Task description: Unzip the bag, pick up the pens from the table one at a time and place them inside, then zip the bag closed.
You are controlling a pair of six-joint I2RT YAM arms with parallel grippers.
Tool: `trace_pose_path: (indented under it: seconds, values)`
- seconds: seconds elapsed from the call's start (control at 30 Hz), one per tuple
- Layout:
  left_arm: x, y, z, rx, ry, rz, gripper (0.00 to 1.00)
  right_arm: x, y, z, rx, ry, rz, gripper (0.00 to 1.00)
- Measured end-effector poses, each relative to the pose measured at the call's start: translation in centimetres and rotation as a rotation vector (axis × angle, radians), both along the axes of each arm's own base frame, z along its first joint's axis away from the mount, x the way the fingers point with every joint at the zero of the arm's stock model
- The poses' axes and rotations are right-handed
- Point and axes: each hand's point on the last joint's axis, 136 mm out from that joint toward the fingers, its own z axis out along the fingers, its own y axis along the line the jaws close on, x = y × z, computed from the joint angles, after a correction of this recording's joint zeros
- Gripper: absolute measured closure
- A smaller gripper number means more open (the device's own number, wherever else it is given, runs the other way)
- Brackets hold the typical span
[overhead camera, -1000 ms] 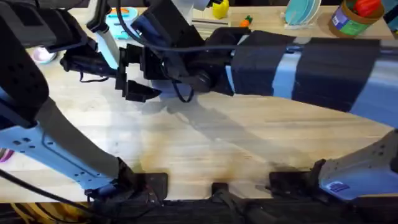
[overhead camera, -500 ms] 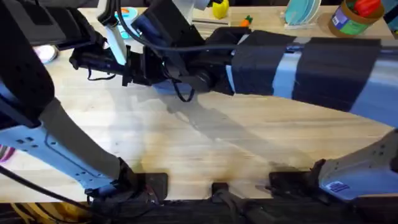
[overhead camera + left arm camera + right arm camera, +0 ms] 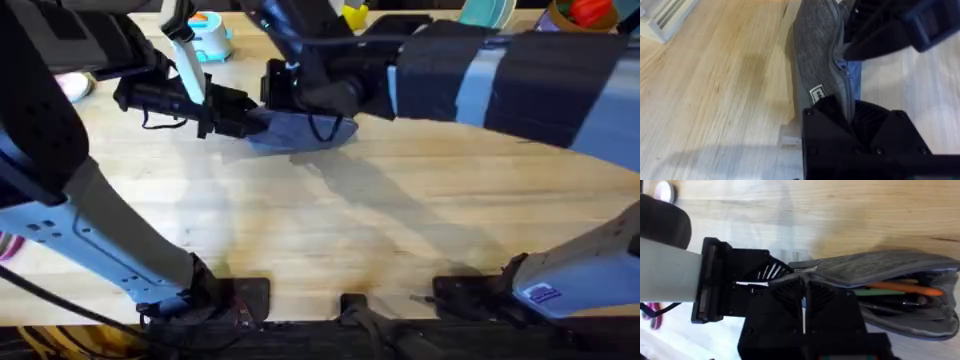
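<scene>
The bag (image 3: pixel 298 129) lies on the worktop (image 3: pixel 330 230) in the upper middle of the overhead frame, a little left of centre, with both arms meeting over it. The left tool (image 3: pixel 232 118) comes in from the left and sits at the bag's left end; in the left wrist view its black fingers (image 3: pixel 832 111) are closed on the end of the bag (image 3: pixel 817 55), next to the small white label. The right tool (image 3: pixel 285 88) reaches across from the right and sits over the bag's upper left edge. In the right wrist view its fingers (image 3: pixel 790 292) are pressed together at the zipper line of the bag (image 3: pixel 885 265), though what they pinch is hidden. The zipper there gapes open toward the right side of that frame, and pens (image 3: pixel 890 291) lie inside, one orange and one green among them.
</scene>
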Motion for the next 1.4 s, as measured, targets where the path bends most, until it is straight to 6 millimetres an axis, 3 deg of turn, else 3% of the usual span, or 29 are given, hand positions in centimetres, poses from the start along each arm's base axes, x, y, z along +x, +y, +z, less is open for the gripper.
trace_pose_path:
  seconds: [0.1,0.3,0.47,0.5,0.53,0.8,0.97,1.1,1.17,1.3,1.33,1.4]
  values:
    - [-0.1,-0.1,-0.1,0.003,0.004,-0.004,0.959,0.7,-1.4,-0.4,-0.010,0.031,-0.021,0.971]
    - [0.0,-0.1,-0.1,0.004,0.002,-0.003,0.958,3.4,-6.7,-0.7,-0.033,0.080,-0.137,0.972]
    - [-0.2,0.0,-0.4,0.013,0.014,-0.004,0.958,7.4,-13.9,0.4,-0.074,0.031,-0.316,0.973]
    - [-0.2,0.0,-0.4,0.013,0.014,-0.004,0.958,8.5,-16.8,0.7,-0.091,0.023,-0.384,0.972]
    - [-0.2,0.0,-0.4,0.014,0.014,-0.004,0.958,8.6,-17.5,0.6,-0.098,0.026,-0.398,0.972]
    - [-0.2,0.0,-0.4,0.014,0.013,-0.005,0.958,9.6,-20.0,0.6,-0.124,0.014,-0.433,0.971]
    - [-0.2,0.0,-0.4,0.014,0.014,-0.005,0.958,9.9,-20.1,1.1,-0.178,-0.031,-0.360,0.968]
    - [-0.2,0.0,-0.4,0.014,0.014,-0.004,0.958,9.7,-19.9,2.6,-0.205,-0.076,-0.293,0.880]
    - [-0.2,0.0,-0.4,0.014,0.014,-0.004,0.958,9.3,-19.3,3.7,-0.195,-0.100,-0.234,0.672]
    - [-0.2,0.0,-0.4,0.014,0.014,-0.004,0.958,8.3,-17.6,5.7,-0.141,-0.135,-0.107,0.094]
    - [-0.2,0.0,-0.4,0.014,0.014,-0.004,0.958,8.0,-17.2,6.2,-0.129,-0.142,-0.081,0.028]
    - [-0.2,0.0,-0.4,0.014,0.014,-0.004,0.958,7.6,-16.6,6.8,-0.105,-0.151,-0.044,0.006]
